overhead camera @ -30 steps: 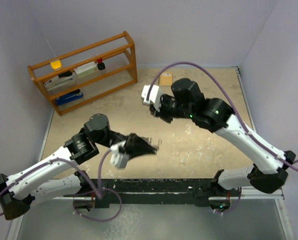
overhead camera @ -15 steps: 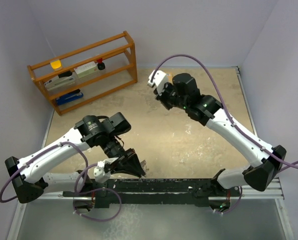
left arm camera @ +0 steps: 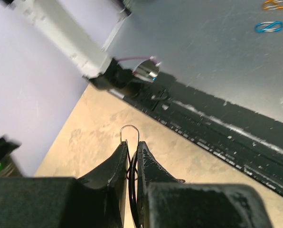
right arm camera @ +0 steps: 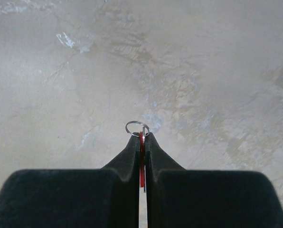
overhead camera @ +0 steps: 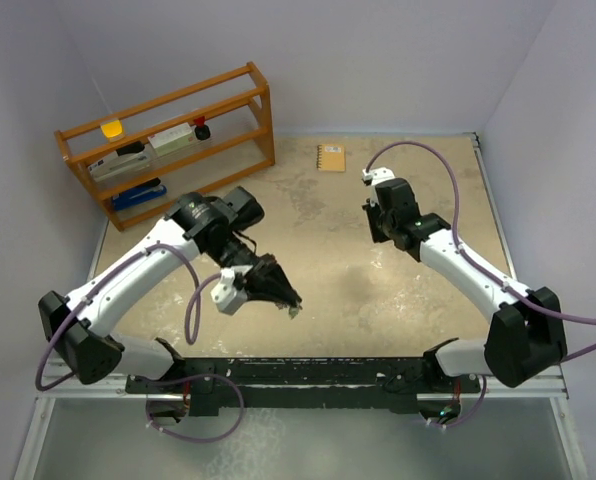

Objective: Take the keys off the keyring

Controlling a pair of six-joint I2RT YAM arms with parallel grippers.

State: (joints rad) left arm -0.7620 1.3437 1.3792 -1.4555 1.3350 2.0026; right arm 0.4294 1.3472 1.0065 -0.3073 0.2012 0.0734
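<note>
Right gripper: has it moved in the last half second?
Yes. The right gripper has swung to the right of the tan notebook, which it was covering half a second ago.

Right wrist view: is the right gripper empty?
No, the right gripper is shut on a red key, with a small silver ring poking out past its fingertips.
</note>
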